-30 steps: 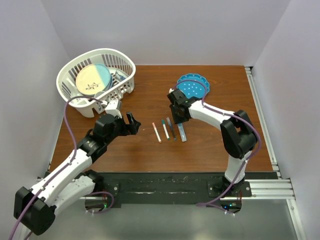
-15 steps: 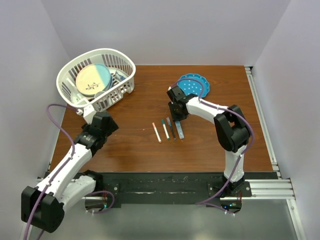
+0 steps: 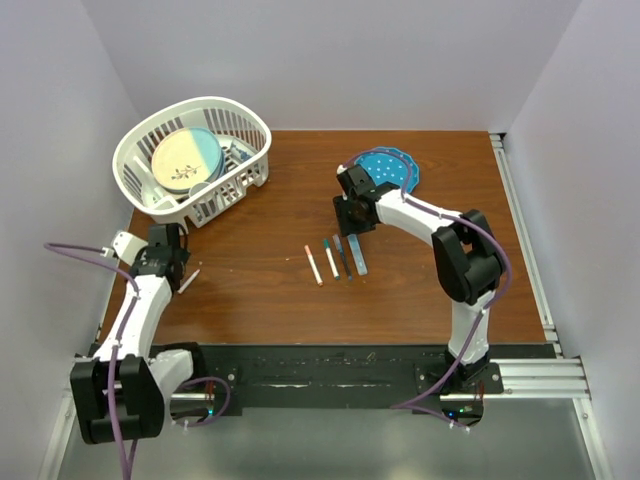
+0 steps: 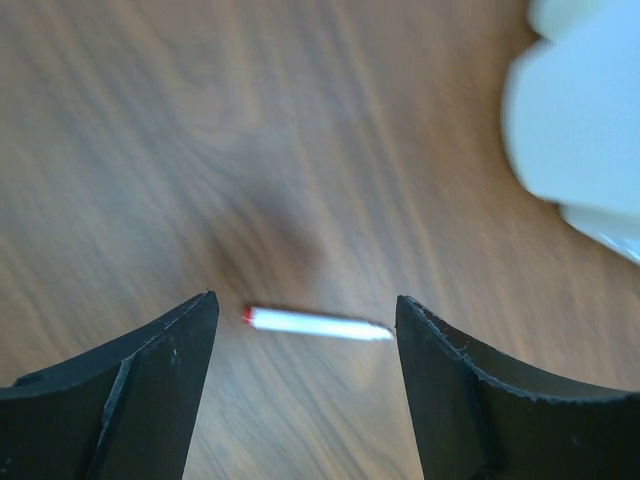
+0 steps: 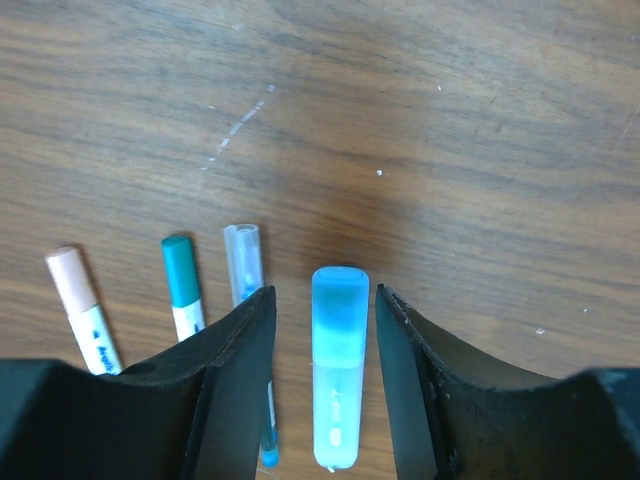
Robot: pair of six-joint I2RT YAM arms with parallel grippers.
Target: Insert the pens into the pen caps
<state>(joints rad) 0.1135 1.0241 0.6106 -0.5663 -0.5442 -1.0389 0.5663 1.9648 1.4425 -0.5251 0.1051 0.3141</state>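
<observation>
- Since a second ago the left arm has swung from left of the middle of the table out to its left edge. The right arm has shifted only slightly, above the row of pens.
- Brown wooden table (image 3: 270, 300) carries everything.
- White slatted basket (image 3: 258, 150) sits at the far left corner, and a blue dotted plate (image 3: 398, 168) lies at the far side, right of centre.
- Right gripper (image 5: 322, 292), fingers apart and holding nothing, straddles the thick light blue pen (image 5: 338, 390). The pen's long axis runs along the fingers.
- Parallel to it, toward the left arm's side, lie a clear-capped pen (image 5: 245, 262), a teal-capped pen (image 5: 182, 285) and a pink-capped pen (image 5: 78, 295).
- Left gripper (image 4: 303, 305), fingers apart and empty, hangs over a white pen with a red tip (image 4: 315, 323). That pen lies crosswise, spanning the gap between the fingers, well apart from the row. The left arm is far nearer to it.
- No loose pen caps can be made out.
</observation>
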